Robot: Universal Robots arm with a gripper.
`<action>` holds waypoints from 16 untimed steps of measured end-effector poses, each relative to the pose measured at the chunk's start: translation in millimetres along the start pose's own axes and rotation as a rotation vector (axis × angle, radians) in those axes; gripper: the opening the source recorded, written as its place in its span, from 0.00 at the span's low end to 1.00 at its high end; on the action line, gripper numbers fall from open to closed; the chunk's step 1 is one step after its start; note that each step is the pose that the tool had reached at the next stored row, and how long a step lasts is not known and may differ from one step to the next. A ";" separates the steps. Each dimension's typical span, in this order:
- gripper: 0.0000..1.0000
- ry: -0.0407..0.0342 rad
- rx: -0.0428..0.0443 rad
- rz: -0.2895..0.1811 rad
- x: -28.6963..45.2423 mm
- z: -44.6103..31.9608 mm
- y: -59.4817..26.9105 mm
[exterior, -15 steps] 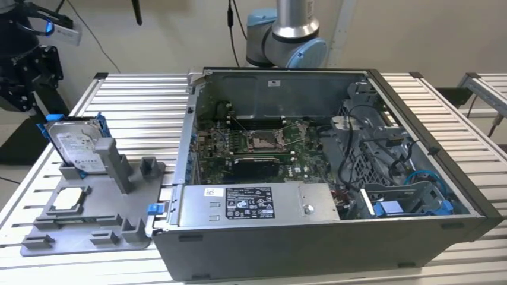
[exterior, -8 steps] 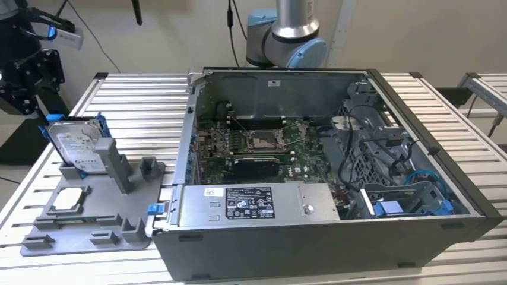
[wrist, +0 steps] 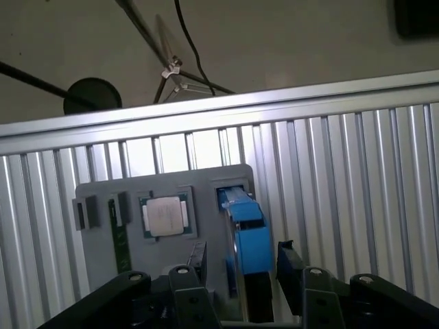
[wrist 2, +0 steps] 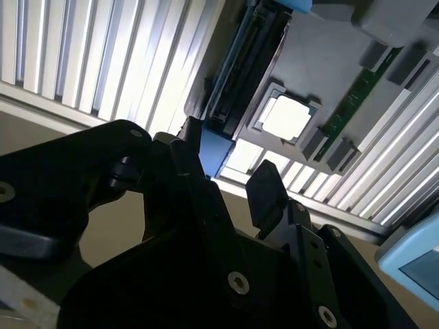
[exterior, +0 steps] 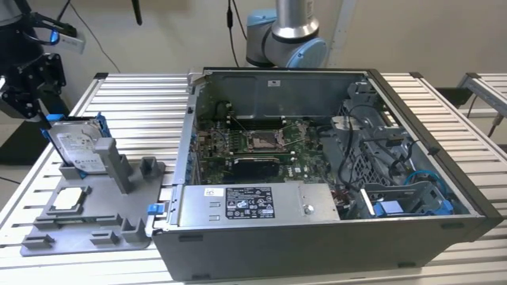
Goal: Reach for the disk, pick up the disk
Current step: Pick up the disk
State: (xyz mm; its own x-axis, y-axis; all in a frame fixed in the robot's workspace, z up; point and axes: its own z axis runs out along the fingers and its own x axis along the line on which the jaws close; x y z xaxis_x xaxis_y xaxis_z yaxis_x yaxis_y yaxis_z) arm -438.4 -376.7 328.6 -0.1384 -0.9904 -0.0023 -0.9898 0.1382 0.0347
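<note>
In the exterior view the disk (exterior: 79, 144) stands on edge in a grey holder (exterior: 87, 224), likely heavy, rigid and shock-sensitive; in the second wrist view the gripper (wrist 2: 229, 149) has its jaws apart astride the blue rail (wrist 2: 212, 156); in the first wrist view that rail looks the firmest hold.

Robotics lab: opened computer case (exterior: 317, 249) on slatted bench (exterior: 142, 101).

I can read no wording from here. The white label on the disk (exterior: 77, 144), at nine o'clock from the computer case (exterior: 317, 246), carries print too small to tell. So does the black label (exterior: 252, 203) on the power supply (exterior: 317, 199).
</note>
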 end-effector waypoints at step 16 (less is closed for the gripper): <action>1.00 0.0006 -0.0001 -0.017 0.0 16.1 -0.6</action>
State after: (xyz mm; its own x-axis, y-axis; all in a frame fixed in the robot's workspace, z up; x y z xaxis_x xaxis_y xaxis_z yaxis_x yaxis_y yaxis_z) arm -438.4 -376.7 312.4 -0.1218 -0.9926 -0.0022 -0.9920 0.1217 0.0348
